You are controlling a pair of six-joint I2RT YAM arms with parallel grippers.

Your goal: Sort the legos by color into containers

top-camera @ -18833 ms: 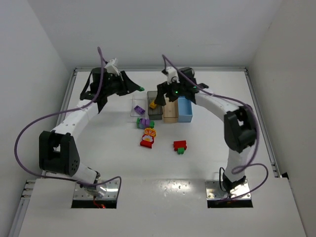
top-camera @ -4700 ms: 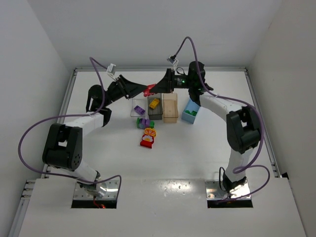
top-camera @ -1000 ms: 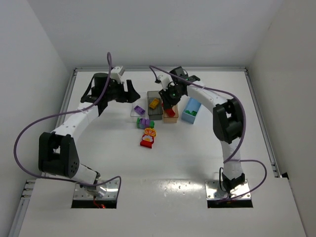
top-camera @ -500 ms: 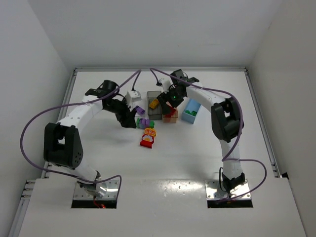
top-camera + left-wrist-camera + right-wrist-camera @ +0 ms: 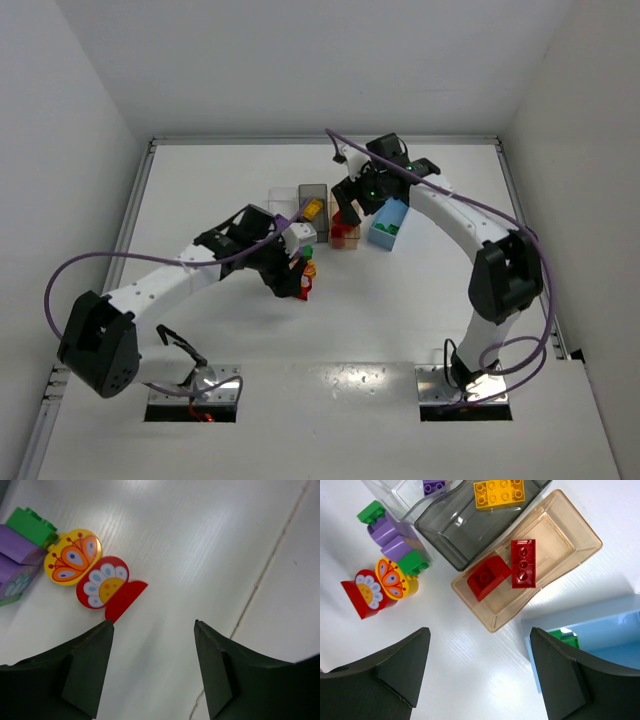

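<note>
- Left claw (image 5: 152, 672): blunt dark fingers spread wide with nothing between them. It hangs over the white, finely grained table (image 5: 210, 545), just beside the loose pieces.
- Right claw (image 5: 480, 675): fingers likewise spread and empty, above the bins.
- Tan bin (image 5: 560, 525): translucent amber plastic. It holds two glossy red pieces close together, a flat studded brick (image 5: 523, 563) and a curved-top block (image 5: 487, 577).
- Grey bin (image 5: 455, 525): smoky and see-through. It holds a yellow-orange brick (image 5: 499, 492) with eight studs.
- Clear bin (image 5: 402, 495): a purple brick (image 5: 434, 486) lies inside.
- Blue bin (image 5: 610, 630): opaque, set askew just beside the tan bin, with two green bricks at one end.
- Loose on the table, in a tight cluster beside the grey bin:
  - a red flower piece (image 5: 107, 587) with a rounded top
  - a round yellow butterfly piece (image 5: 72, 560) touching it
  - purple blocks (image 5: 395, 537)
  - two green studs (image 5: 372, 511)
</note>
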